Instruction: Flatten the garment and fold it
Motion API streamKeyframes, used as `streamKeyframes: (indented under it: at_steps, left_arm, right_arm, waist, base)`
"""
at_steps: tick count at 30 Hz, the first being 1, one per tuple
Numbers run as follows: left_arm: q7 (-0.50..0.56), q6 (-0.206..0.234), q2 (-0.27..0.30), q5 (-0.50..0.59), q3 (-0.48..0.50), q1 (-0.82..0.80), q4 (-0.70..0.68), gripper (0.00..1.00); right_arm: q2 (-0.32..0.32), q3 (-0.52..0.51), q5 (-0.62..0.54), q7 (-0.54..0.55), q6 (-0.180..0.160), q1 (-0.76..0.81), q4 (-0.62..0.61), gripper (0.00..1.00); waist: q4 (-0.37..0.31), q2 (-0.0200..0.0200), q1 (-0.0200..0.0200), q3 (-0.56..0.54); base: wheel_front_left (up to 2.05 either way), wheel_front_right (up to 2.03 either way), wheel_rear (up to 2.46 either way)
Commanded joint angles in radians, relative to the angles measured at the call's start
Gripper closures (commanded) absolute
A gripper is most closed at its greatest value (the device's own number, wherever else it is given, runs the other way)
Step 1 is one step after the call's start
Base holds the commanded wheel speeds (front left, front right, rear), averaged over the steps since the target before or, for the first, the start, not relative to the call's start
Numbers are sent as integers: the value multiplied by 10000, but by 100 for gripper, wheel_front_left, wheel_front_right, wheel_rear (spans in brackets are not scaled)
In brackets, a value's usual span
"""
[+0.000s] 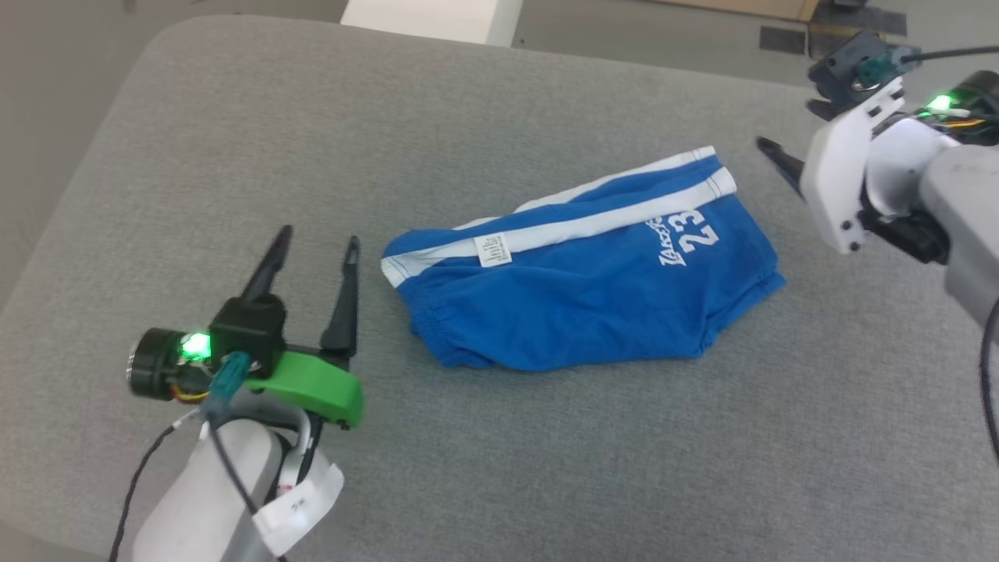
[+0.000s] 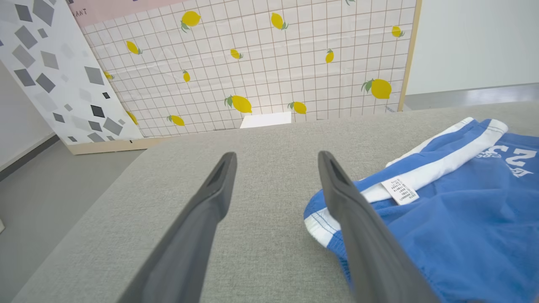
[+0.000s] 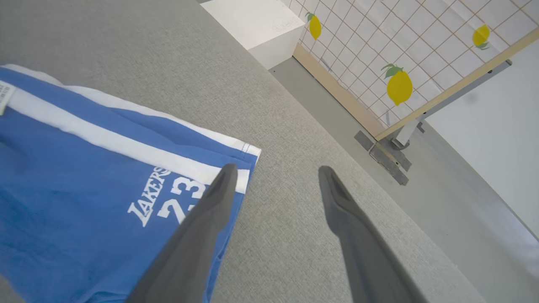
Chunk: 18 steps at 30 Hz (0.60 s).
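The garment (image 1: 585, 289), bright blue shorts with white stripes, a small white tag and a white "23", lies doubled over in a compact heap in the middle of the grey table (image 1: 546, 117). My left gripper (image 1: 318, 240) stands open just left of the garment's left end, not touching it; its own view puts the right finger (image 2: 358, 227) in front of the blue cloth (image 2: 442, 219). Off the garment's right end, my right gripper (image 3: 276, 169) is open and holds nothing. Its left finger (image 3: 202, 235) overlaps the striped corner (image 3: 84, 189) in that view.
The table has rounded corners, with its far edge at the top of the head view. Beyond it stand a white box (image 1: 429, 16) and a lemon-patterned grid panel (image 2: 252, 63) on the floor. A panel foot (image 3: 387, 155) sits beyond the table's far edge, toward the right.
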Motion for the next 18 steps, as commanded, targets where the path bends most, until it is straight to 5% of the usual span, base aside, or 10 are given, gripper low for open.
streamKeyframes:
  at_steps: [1, 9, 18]
  left_arm:
    - [-35, 301, 93, 218, 261, 315, -411, 0]
    - [-36, 1424, -457, 1484, 1604, 1882, -2374, 0]
    - [-37, 929, -1899, 2439, 2347, 2558, -3268, 0]
  right_arm:
    - [-194, 250, 232, 568, -19, -221, -161, 0]
    - [-1447, 1549, 1498, 4749, -19, -725, -1692, 0]
    - [-2067, 1726, 1863, 6582, -19, -799, -1724, 0]
  waist:
    - [360, 0, 1, -277]
    - [1012, 0, 1, 125]
    - [1929, 0, 1, 929]
  base:
    - [0, 0, 0]
    - [0, 0, 0]
    - [0, 0, 0]
